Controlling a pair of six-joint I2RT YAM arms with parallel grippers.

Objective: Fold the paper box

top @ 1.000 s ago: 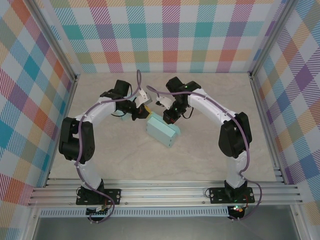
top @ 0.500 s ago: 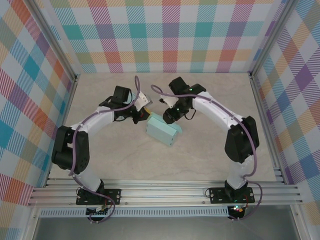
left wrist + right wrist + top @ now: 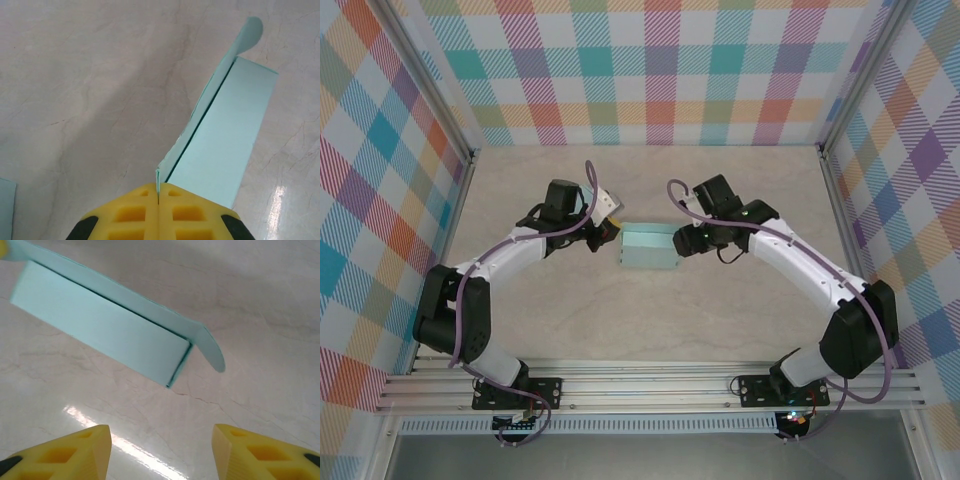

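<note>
The light blue paper box (image 3: 649, 247) is held up above the beige table (image 3: 650, 310), between the two arms. My left gripper (image 3: 610, 230) is at the box's left end, shut on its thin side flap (image 3: 200, 110), which runs up from between the yellow fingers (image 3: 135, 212) beside the box body (image 3: 225, 135). My right gripper (image 3: 688, 240) hangs open just off the box's right end. In the right wrist view the box (image 3: 100, 335) lies beyond the spread yellow fingertips (image 3: 80, 450), with a rounded tab (image 3: 212, 352) sticking out at its end. Nothing is between the right fingers.
A small light blue piece (image 3: 6, 210) lies at the lower left edge of the left wrist view. Plaid walls (image 3: 650, 70) enclose the table on three sides, with metal rails (image 3: 650, 385) along the near edge. Bare tabletop lies in front of the box.
The box has turned from a slanted lie to level and shifted slightly back. The right arm swung out to the right of the box. The left gripper stayed at the box's left end.
</note>
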